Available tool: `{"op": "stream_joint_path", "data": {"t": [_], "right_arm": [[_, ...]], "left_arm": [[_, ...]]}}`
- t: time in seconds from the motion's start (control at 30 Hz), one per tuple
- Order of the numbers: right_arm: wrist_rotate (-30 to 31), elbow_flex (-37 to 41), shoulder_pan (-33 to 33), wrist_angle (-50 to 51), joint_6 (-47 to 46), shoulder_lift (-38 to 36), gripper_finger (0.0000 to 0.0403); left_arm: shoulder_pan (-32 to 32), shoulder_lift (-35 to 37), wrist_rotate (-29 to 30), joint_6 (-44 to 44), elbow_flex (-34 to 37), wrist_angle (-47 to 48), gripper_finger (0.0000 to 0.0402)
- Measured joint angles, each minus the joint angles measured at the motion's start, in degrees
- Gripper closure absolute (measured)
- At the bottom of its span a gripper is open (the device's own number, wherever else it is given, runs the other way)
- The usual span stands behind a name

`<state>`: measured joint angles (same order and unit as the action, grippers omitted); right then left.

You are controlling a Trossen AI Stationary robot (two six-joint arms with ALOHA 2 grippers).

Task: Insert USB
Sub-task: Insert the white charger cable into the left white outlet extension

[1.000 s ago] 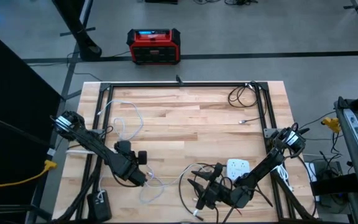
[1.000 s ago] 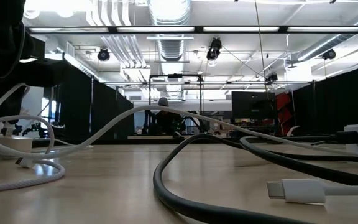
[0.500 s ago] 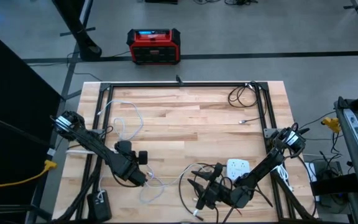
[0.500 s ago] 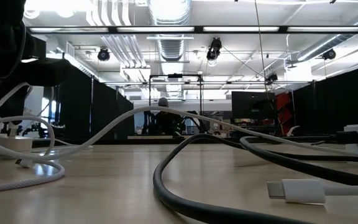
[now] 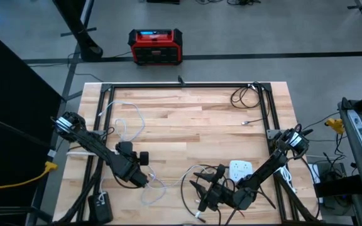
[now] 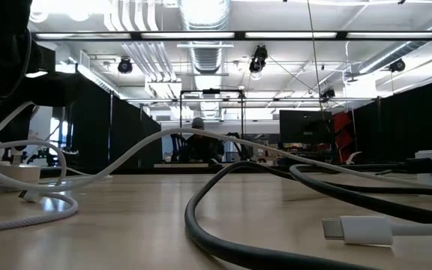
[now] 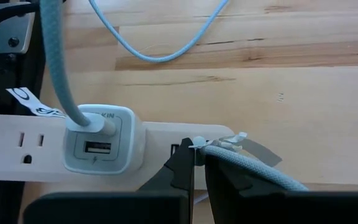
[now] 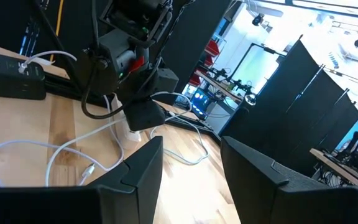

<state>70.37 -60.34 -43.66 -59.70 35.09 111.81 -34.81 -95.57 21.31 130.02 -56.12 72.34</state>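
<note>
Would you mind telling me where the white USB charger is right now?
In the left wrist view, the white USB charger sits plugged into the white power strip, just ahead of the shut left tool, with a cable in its upper port.

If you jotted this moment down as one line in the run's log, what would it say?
left gripper: shut on white cable | white charger: in power strip, one port free | right gripper: open, empty

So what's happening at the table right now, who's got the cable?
The left gripper is shut on the braided cable, holding its plug end just in front of the white power strip. A white USB charger sits in that strip with one cable already plugged in and one port free. The right gripper waits open near the table's front edge, holding nothing.
</note>
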Motion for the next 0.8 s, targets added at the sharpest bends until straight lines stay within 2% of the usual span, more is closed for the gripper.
{"op": "stream_joint_path", "data": {"t": [0.8], "right_arm": [[-0.1, 0.0, 0.0, 0.8, -0.2, 0.0, 0.026]], "left_arm": [[-0.2, 0.0, -2.6, -0.8, -0.3, -1.4, 0.039]]}}
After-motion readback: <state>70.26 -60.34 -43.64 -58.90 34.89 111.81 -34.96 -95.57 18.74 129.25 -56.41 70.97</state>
